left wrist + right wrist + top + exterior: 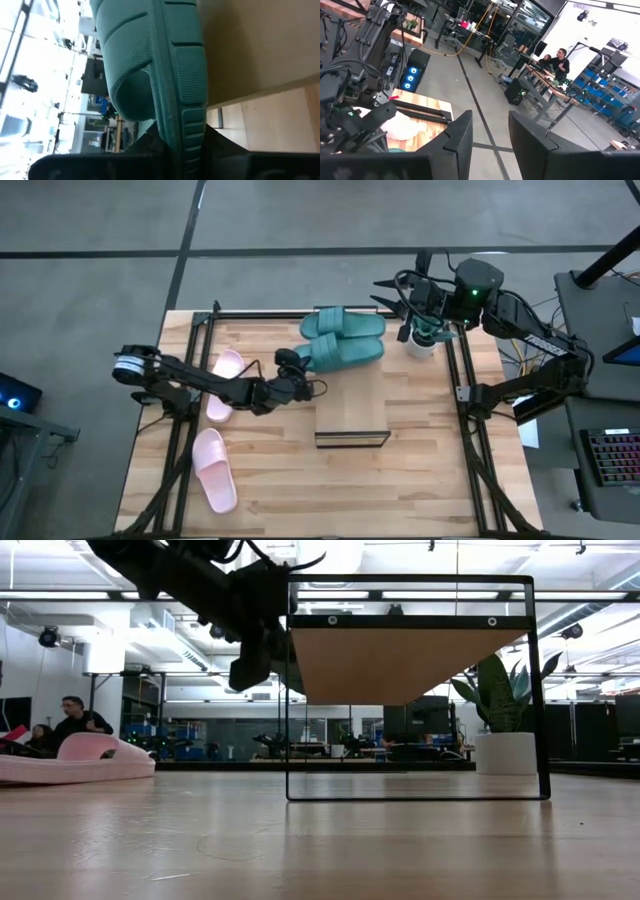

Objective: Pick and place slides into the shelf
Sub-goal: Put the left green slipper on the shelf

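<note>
Two teal slides lie side by side over the far end of the shelf [352, 408], a light-wood plank top on a black frame [410, 660]. My left gripper [297, 368] reaches in from the table's left and is shut on the nearer teal slide [345, 352]. The other teal slide [345, 323] lies just beyond it. One pink slide [225, 380] lies partly under my left arm, sole down. The other pink slide [213, 470] lies near the front left corner. My right gripper [490, 145] hangs high over the far right corner, open with nothing between its fingers. My left gripper pinches the nearer teal slide between its two fingers by the sole's end [175, 142] that faces the table's left. The fingers come level from the left and lie along the slide. The slide's sole faces the shelf top [250, 50]; whether they touch I cannot tell.
A white pot with a plant [422, 340] stands at the far right, beside the teal slides. Black frame rails [465, 430] run along both sides of the butcher-block table. In front of the shelf's dark open end [352, 438] the tabletop is bare wood.
</note>
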Controlling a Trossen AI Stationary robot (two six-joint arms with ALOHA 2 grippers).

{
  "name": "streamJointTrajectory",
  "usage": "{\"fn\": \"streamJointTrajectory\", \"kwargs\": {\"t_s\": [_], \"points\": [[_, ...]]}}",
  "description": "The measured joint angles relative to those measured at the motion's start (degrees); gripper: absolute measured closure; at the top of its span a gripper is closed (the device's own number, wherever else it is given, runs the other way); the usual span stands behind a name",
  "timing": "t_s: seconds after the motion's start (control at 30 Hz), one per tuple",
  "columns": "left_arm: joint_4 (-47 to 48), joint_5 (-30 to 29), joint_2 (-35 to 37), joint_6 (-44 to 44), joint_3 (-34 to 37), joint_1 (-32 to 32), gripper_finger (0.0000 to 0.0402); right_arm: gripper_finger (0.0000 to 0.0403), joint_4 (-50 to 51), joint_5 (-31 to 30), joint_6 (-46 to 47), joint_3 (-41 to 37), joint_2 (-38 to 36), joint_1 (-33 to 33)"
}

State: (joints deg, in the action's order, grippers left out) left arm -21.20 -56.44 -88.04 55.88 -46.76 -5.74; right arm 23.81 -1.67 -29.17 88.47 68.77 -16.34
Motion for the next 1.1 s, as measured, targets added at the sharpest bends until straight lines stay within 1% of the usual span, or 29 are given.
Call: {"fn": "streamJointTrajectory", "kwargs": {"t_s": [0.07,0.2,0.4,0.53,0.6,0.67,0.8,0.9,1.0,1.1], "points": [[-1.7,0.8,-0.4,2.3,0.0,0.0,0.038,0.0285,0.0,0.0,0.0,0.0,0.0,0.0],[-1.3,1.5,-1.1,5.2,0.0,0.4,0.038,0.0286,0.0,0.0,0.0,-0.2,0.0,0.0],[-2.2,1.4,-1.3,9.9,0.2,0.9,0.038,0.0292,0.0,0.0,0.0,-0.3,0.0,0.0],[-2.5,2.0,-1.4,10.9,0.2,1.3,0.038,0.029,0.0,0.0,0.1,-0.4,0.0,0.0],[-2.5,2.8,-1.4,10.6,0.3,1.8,0.0372,0.0288,0.0,0.0,0.2,-0.5,0.0,0.0],[-2.5,3.1,-1.4,10.5,0.3,2.2,0.035,0.0287,0.0,0.0,0.2,-0.5,0.0,0.0],[-2.4,3.3,-1.4,9.9,0.3,2.9,0.0289,0.0288,0.0,0.0,0.2,-0.5,0.0,0.0],[-1.6,3.4,-1.4,5.5,0.1,3.1,0.024,0.0291,0.0,0.0,0.2,-0.5,0.0,0.0],[4.2,4.4,-1.1,-0.8,-1.3,3.1,0.0193,0.0291,0.0,0.0,0.2,-0.5,0.0,0.0],[11.4,6.2,-0.1,-7.3,-3.2,3.0,0.0158,0.0289,0.0,0.0,0.2,-0.5,0.0,0.0]]}}
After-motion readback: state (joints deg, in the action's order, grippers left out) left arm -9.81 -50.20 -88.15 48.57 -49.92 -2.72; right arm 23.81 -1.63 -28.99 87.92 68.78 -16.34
